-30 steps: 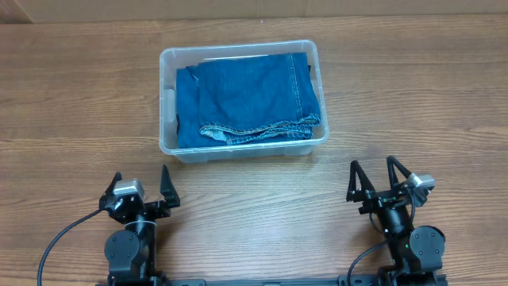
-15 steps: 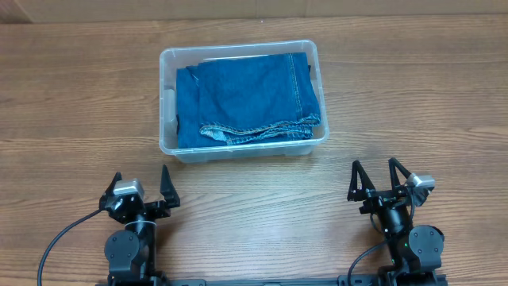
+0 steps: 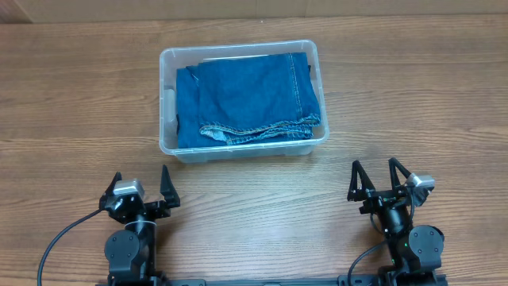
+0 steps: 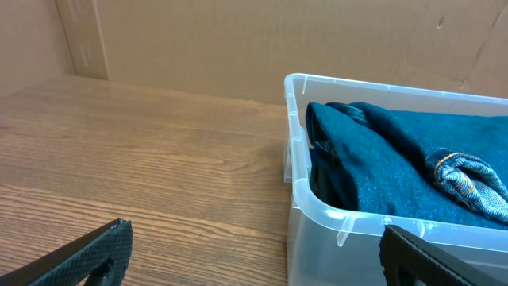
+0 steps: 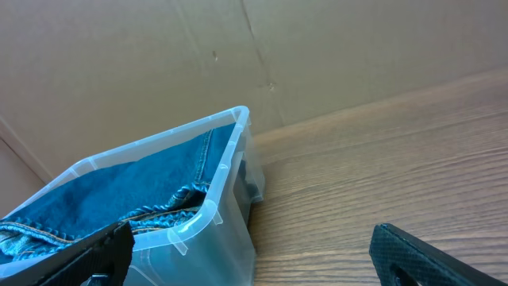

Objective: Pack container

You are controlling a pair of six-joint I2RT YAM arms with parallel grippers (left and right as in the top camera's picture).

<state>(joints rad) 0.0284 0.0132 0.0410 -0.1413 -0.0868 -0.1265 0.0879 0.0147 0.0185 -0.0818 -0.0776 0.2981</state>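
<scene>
Overhead: container (image 3: 246, 151) sits mid-table, well ahead of me, with folded denim (image 3: 250, 95) filling it. Left gripper (image 3: 141, 173) and right gripper (image 3: 372, 164) are both spread apart, empty, parked at my edge of the wood-grain table (image 3: 71, 103). Packing looks done. My judgement: keep clear, or press the loose hem flat from straight above.

Left wrist: clear glossy plastic wall, thick rounded rim. Cloth is matte and soft, its dark fold against the near corner.

Right wrist: stitched hem humps up beside the rim.
</scene>
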